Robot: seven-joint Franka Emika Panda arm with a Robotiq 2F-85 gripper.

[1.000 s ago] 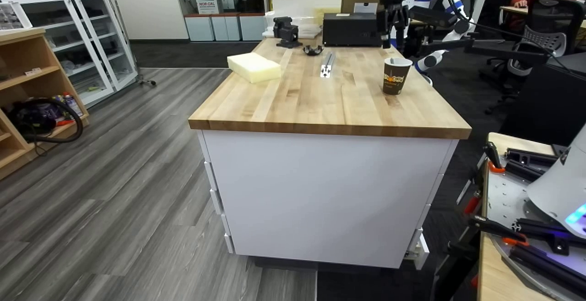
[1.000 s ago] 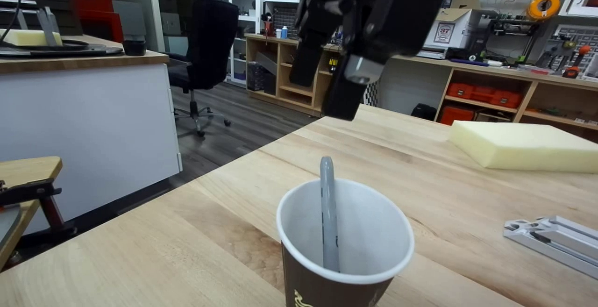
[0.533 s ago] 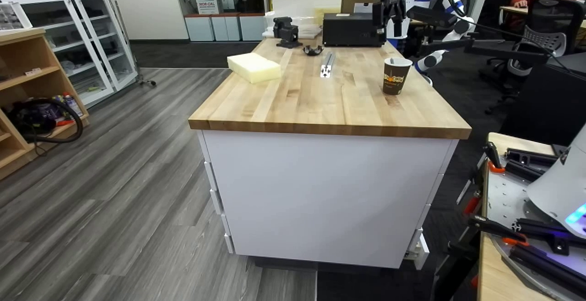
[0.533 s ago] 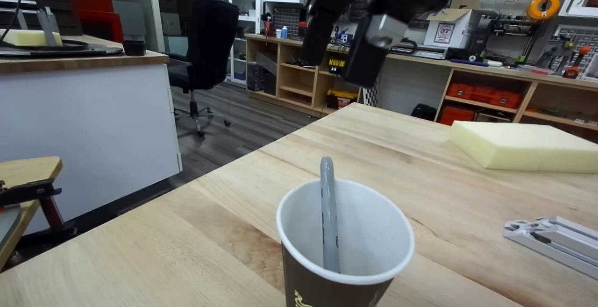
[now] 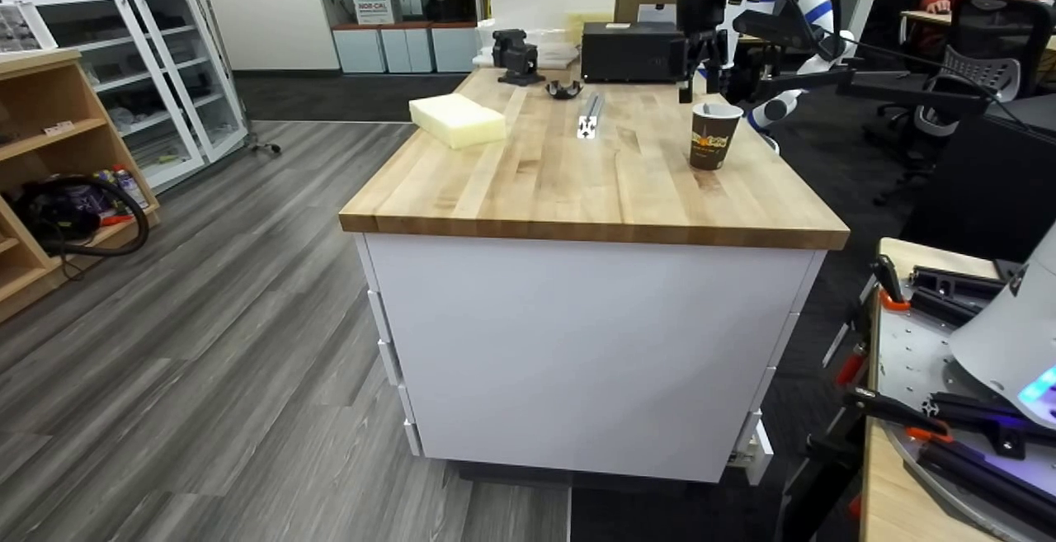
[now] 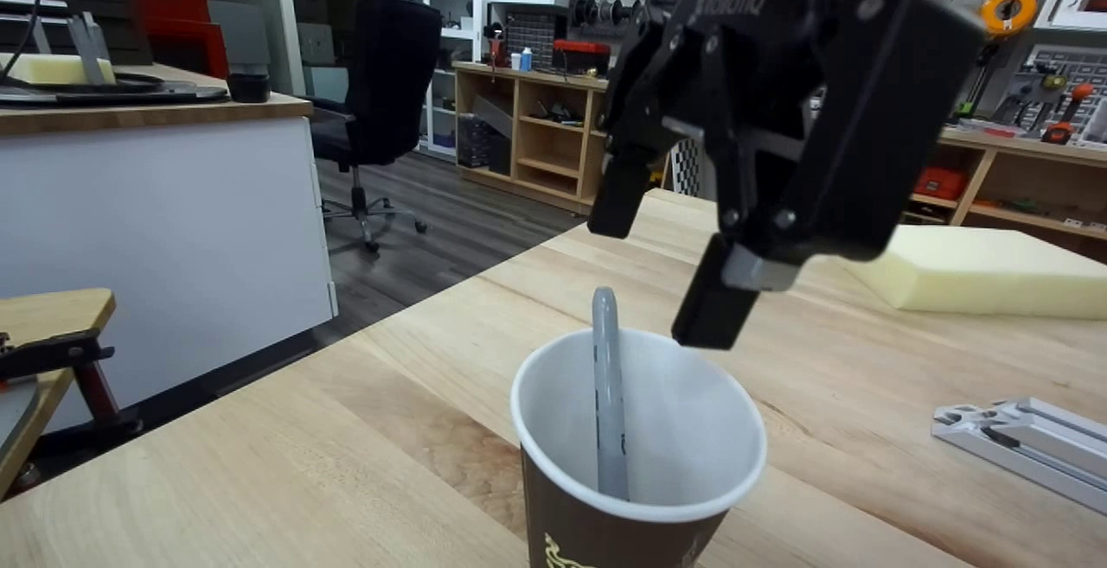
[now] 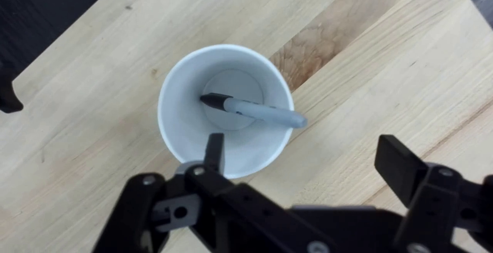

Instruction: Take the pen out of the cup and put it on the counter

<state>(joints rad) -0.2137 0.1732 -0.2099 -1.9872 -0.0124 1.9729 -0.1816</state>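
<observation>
The pen [image 6: 609, 395] is a grey marker leaning in the cup [image 6: 605, 533], its rear end above the rim. In the wrist view the pen [image 7: 262, 111] has its black cap down near the cup floor. The brown cup [image 5: 711, 142] with a white inside stands upright on the wooden counter [image 5: 561, 179], near its right edge in that exterior view. My gripper [image 6: 664, 278] is open and empty, just above and beyond the cup. In the wrist view the gripper [image 7: 302, 145] has one finger overlapping the cup's near rim and the other over bare wood. Nothing touches the pen except the cup.
A pale foam block [image 5: 458, 121] and an aluminium profile [image 5: 589, 117] lie on the counter. A black box [image 5: 631, 54], a small vise [image 5: 518, 59] and a dark curved part [image 5: 563, 91] are at the far end. The foam block [image 6: 977, 274] lies behind the gripper.
My gripper first rose a little, then came down and closer to the cup, with its fingers still apart. The cup and pen have not moved.
</observation>
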